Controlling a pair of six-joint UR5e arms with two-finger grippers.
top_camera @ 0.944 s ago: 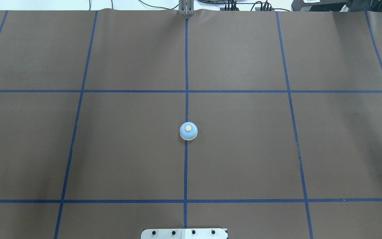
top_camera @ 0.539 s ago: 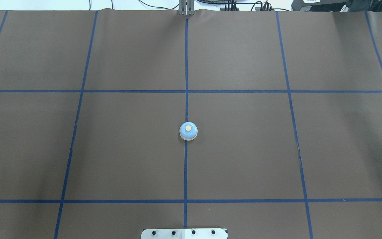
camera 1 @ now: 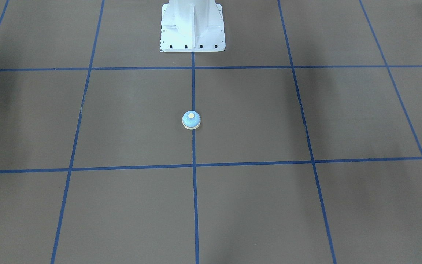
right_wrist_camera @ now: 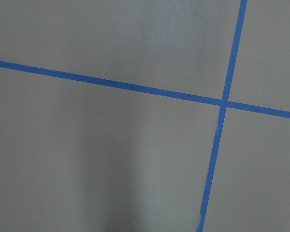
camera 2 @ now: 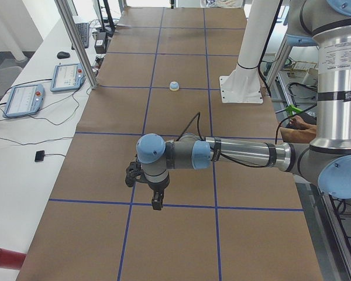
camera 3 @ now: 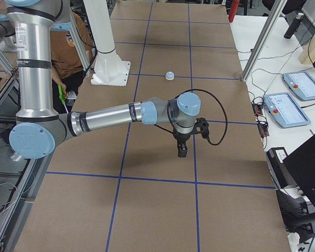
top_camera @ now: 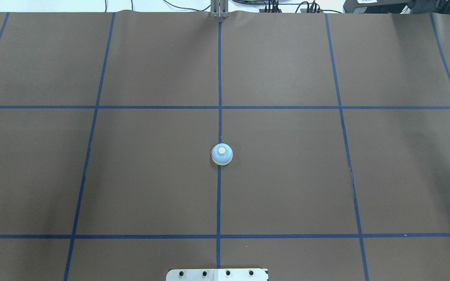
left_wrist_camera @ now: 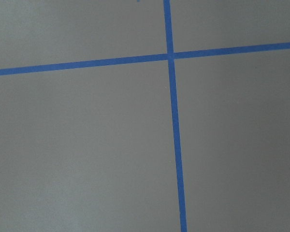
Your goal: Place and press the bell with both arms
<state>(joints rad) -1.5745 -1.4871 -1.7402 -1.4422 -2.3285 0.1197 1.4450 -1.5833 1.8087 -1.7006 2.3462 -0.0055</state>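
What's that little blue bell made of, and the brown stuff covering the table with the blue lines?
The bell: smooth, slightly glossy dome, painted metal or plastic; the look leaves it open. The table cover: matte brown paper, apparently, since its far edge ripples. The blue lines: probably stuck-on tape, slightly crooked in places.

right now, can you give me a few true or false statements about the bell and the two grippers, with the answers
1. The bell sits on the centre tape line. True.
2. The bell lies tipped on its side. False: it stands upright, cream button on top.
3. The left gripper touches the bell. False: it hangs over the table far from the bell.
4. No arm shows in the overhead view. True.
5. The right gripper holds the bell. False: the bell stands alone, well away from that gripper.
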